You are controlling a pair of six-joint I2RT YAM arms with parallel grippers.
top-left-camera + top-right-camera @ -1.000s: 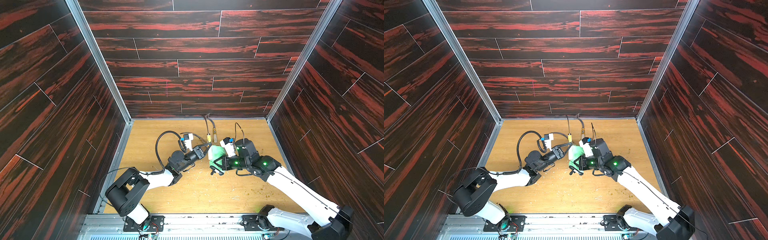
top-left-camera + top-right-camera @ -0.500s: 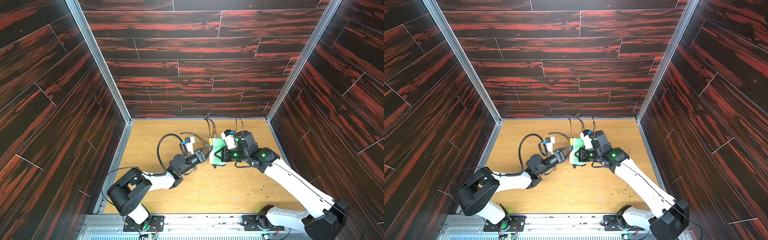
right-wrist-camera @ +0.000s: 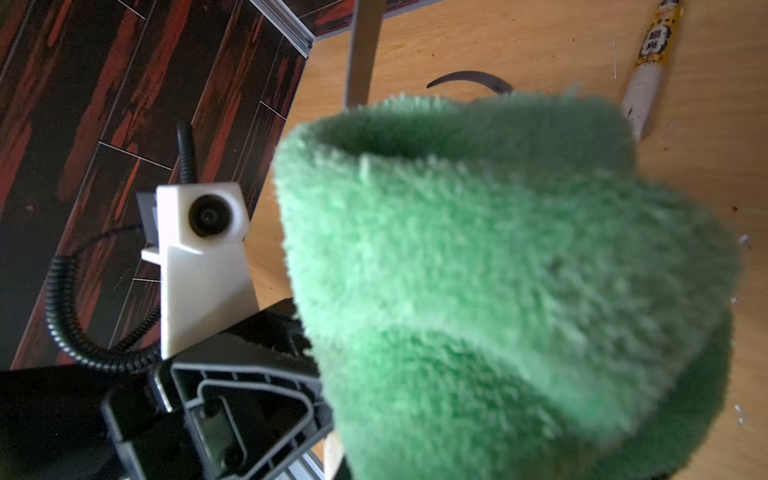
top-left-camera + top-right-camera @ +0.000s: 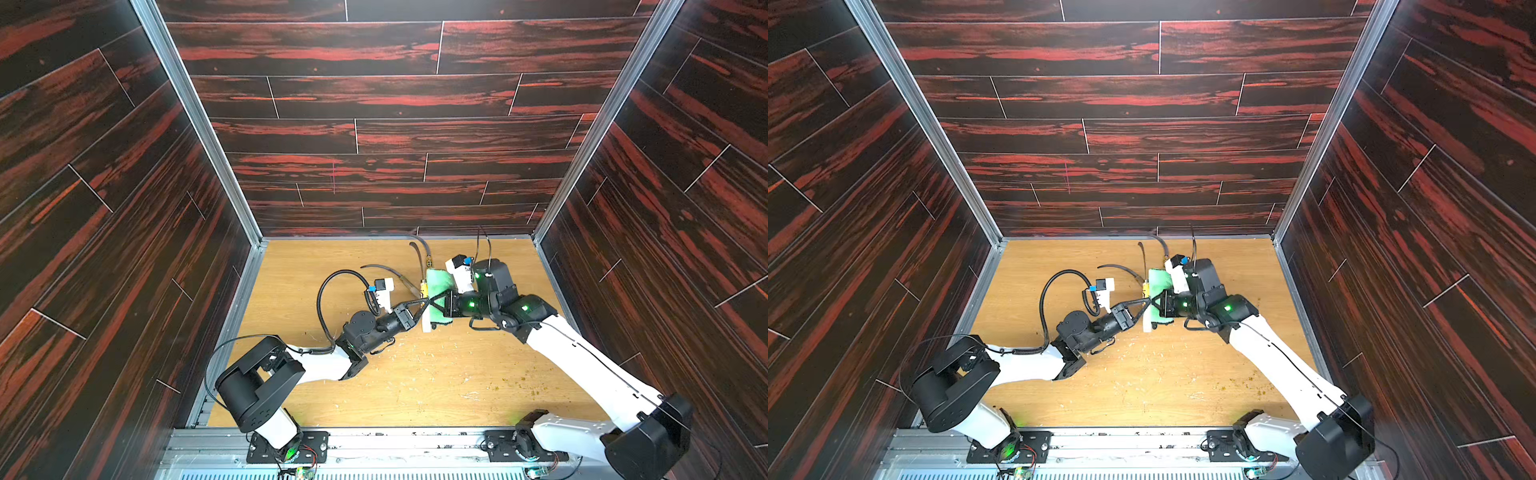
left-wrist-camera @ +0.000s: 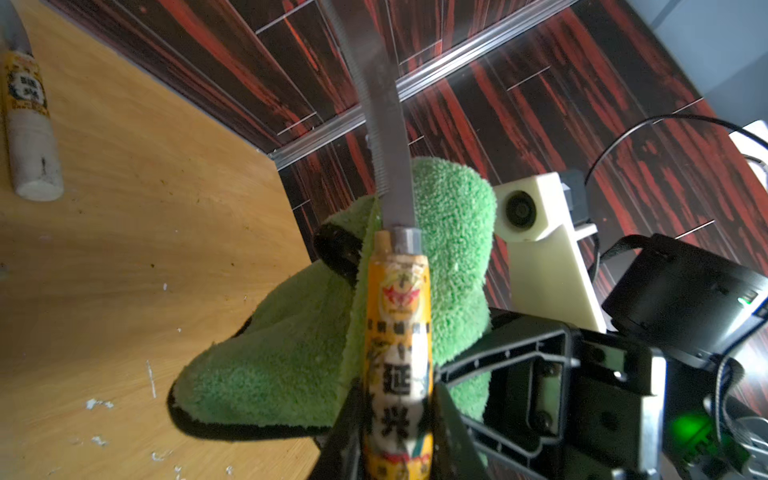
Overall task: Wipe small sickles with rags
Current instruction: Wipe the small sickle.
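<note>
Small sickle is being clamped at its labelled handle by the closed left gripper above the rear middle of the table; the closed right gripper is holding the rag against it.

I get bright, even light in both top views, sharp throughout; soft shadows sit under the arms on the tabletop, and the wall planks splay at the edges. Left wrist view: sickle label slightly blurred, washed-out pale corner. Right wrist view: rag fills it up close, soft, out of focus.
</note>
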